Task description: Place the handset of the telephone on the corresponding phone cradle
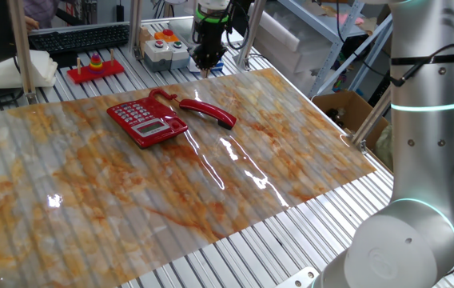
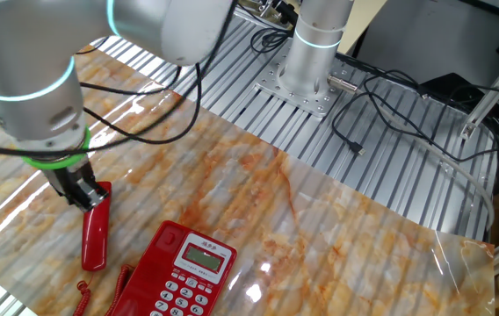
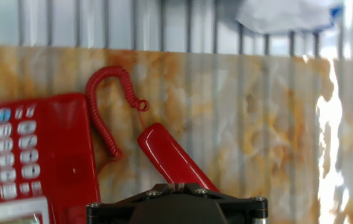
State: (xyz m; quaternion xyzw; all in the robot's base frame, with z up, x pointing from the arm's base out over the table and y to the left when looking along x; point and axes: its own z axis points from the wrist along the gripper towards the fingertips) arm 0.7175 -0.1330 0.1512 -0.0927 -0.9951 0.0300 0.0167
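- Fingers (image 2: 87, 195) of our gripper are closed, pointing down at one end of the handset (image 2: 95, 233); they are well above it and neither pinch it nor touch it.
- We see the handset lying flat on the counter (image 2: 320, 228), beside the telephone (image 2: 184, 274) and off its phone cradle (image 3: 76, 155), joined by the coiled cord (image 3: 102, 99).
- We judge the task barely begun: lifting, carrying and seating the handset all remain.
- Our counter wears a glossy marbled orange sheet over ribbed aluminium; beyond it sit a button box (image 1: 164, 45), a keyboard (image 1: 79, 37) and a ring toy (image 1: 95, 66).
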